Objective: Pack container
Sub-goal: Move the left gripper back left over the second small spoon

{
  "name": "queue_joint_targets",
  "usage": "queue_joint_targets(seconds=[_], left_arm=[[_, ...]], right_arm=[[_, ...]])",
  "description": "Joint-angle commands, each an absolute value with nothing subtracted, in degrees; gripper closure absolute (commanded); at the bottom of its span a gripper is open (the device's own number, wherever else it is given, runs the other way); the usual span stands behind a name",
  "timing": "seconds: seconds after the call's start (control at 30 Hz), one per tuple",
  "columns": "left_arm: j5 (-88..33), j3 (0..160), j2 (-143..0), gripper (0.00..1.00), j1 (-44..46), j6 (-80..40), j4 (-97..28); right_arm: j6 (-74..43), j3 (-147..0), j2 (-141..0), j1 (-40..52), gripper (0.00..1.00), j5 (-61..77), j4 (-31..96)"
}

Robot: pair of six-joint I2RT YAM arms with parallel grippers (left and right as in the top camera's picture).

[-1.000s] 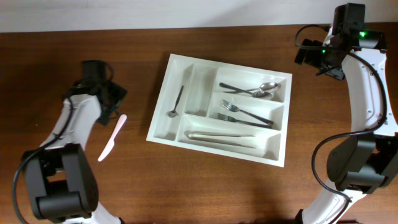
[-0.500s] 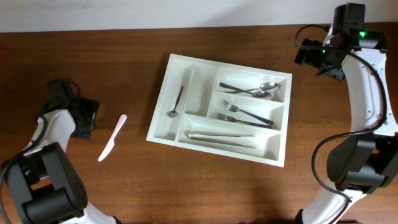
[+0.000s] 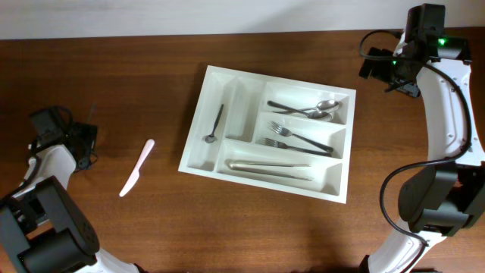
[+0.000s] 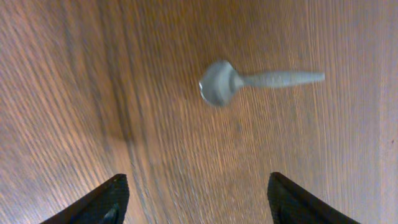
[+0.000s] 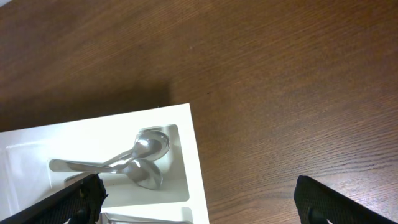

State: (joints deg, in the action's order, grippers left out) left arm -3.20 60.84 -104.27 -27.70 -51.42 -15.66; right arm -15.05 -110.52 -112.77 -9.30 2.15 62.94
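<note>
The container [image 3: 236, 106] sat in the middle of the table [image 3: 250, 235], slightly askew, well to the right of the left gripper [image 4: 200, 204]. That gripper hung over bare wood at the far left edge, its fingers spread wide with nothing between them. From its wrist camera a loose spoon [image 4: 249, 81] lay just ahead on the table, its handle running sideways along the line from one finger to the other. I would judge a wrist turn was needed before the jaws could close across it. I could not place that spoon from overhead. Further right a pale knife [image 3: 136, 168] lay on the wood between that arm and the container, its long axis slanting up toward the container. The left arm was plainly the nearer one to it. The container held a small spoon [image 3: 214, 125] in its leftmost narrow slot, with spoons [image 3: 311, 110], forks [image 3: 299, 139] and long pale pieces [image 3: 269, 167] in the three long ones. The right gripper [image 5: 199, 202] hovered wide and empty over bare wood just beyond the container's far right corner.
</note>
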Motion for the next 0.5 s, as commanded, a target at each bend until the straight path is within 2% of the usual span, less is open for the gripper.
queue_joint_targets(seconds=[0.0, 0.1, 0.47], left_arm=[[-3.7, 60.2, -106.8, 0.32, -29.1, -49.8, -14.1], [-5.0, 60.2, -109.1, 0.39, -29.0, -49.6, -11.9], [-6.9, 60.2, -117.1, 0.45, -29.0, -49.6, -4.7]], right_arm=[[-15.5, -111.4, -112.9, -9.4, 0.01, 1.4, 63.0], [-15.5, -111.4, -112.9, -9.4, 0.01, 1.4, 63.0], [-15.5, -111.4, -112.9, -9.4, 0.01, 1.4, 63.0]])
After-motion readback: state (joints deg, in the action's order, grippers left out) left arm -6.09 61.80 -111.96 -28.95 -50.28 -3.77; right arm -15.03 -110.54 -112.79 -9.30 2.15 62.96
